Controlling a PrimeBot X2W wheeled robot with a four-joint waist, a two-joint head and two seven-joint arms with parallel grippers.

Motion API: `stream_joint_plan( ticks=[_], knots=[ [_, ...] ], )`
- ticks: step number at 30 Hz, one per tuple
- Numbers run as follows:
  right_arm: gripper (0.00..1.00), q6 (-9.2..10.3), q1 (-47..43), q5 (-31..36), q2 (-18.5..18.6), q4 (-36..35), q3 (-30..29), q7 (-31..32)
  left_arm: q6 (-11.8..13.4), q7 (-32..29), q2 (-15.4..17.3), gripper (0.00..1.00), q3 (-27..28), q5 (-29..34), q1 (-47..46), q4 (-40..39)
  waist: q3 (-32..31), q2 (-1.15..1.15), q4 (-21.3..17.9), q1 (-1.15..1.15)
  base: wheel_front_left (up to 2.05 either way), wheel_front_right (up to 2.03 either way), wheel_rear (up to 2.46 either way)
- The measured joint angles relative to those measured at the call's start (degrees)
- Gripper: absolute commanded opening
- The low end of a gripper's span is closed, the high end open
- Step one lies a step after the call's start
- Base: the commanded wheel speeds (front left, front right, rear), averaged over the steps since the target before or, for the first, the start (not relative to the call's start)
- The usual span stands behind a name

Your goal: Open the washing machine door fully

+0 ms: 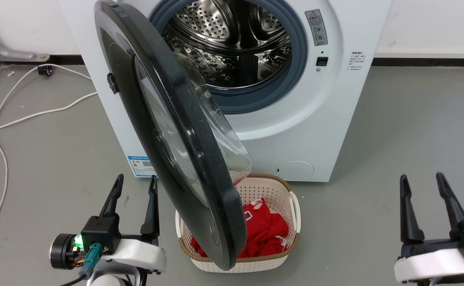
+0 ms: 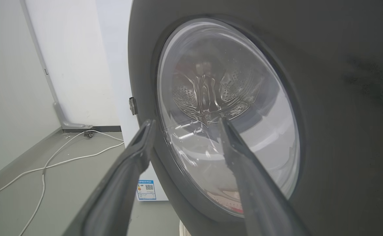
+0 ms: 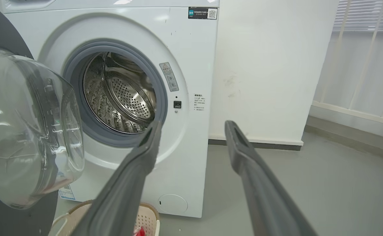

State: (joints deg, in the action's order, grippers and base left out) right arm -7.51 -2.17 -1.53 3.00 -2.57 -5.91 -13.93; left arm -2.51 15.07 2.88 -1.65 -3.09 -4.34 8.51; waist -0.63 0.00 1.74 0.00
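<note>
— Left pincer (image 1: pixel 136 177), right pincer (image 1: pixel 421 176): both spread, holding nothing.
— And the washing machine door (image 1: pixel 194 139)?
— Ajar about halfway off the washing machine (image 1: pixel 295 131) (above the laundry basket (image 1: pixel 273 188)); I'd judge more swing remains.

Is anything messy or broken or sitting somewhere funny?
Nothing looks broken or spilled. Two small oddities: the basket of red clothes sits on the floor right below the swung-out washing machine door, and a white cable lies in loose loops across the floor left of the washing machine.
</note>
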Motion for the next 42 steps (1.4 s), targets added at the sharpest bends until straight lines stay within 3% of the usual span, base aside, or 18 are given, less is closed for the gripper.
stream_joint_plan(
  ticks=[19, 21, 22, 31, 42],
  knots=[
    [1.0, 0.0, -1.94, -2.63, -0.03, 3.85, 0.99, 0.59, -0.37, 0.0, 0.0, 1.0, -0.38, 0.03, 0.02, 0.44, -0.21, 0.0, 0.33, 0.0, 0.0, 0.0, 0.0],
    [1.0, 0.0, -1.93, -2.63, -0.03, 3.9, 0.97, 0.59, -0.52, 0.0, 0.01, 0.4, -0.38, -0.2, 0.07, 0.54, -0.22, 0.0, 0.32, 0.0, 0.0, 0.0, 0.0],
    [1.0, 0.0, -1.93, -2.63, -0.03, 3.91, 0.98, 0.58, -0.53, 0.0, 0.0, 0.0, -0.44, -0.38, 0.14, 0.65, -0.22, 0.0, 0.32, 0.0, 0.0, 0.0, 0.0],
    [1.0, 0.0, -1.94, -3.03, -0.03, 3.89, 0.98, 0.68, -0.56, 0.0, 0.0, 0.0, -0.83, -2.3, 0.25, -0.35, -0.24, 0.0, 0.42, 0.0, 0.0, 0.0, 0.0],
    [1.0, 0.0, -1.94, -3.07, -0.03, 3.28, 0.7, 0.93, -0.33, 0.01, 0.01, 0.0, -2.22, -8.65, -3.57, -15.95, -0.25, 0.0, 0.82, -0.01, 0.0, 0.0, 0.0]
  ],
)
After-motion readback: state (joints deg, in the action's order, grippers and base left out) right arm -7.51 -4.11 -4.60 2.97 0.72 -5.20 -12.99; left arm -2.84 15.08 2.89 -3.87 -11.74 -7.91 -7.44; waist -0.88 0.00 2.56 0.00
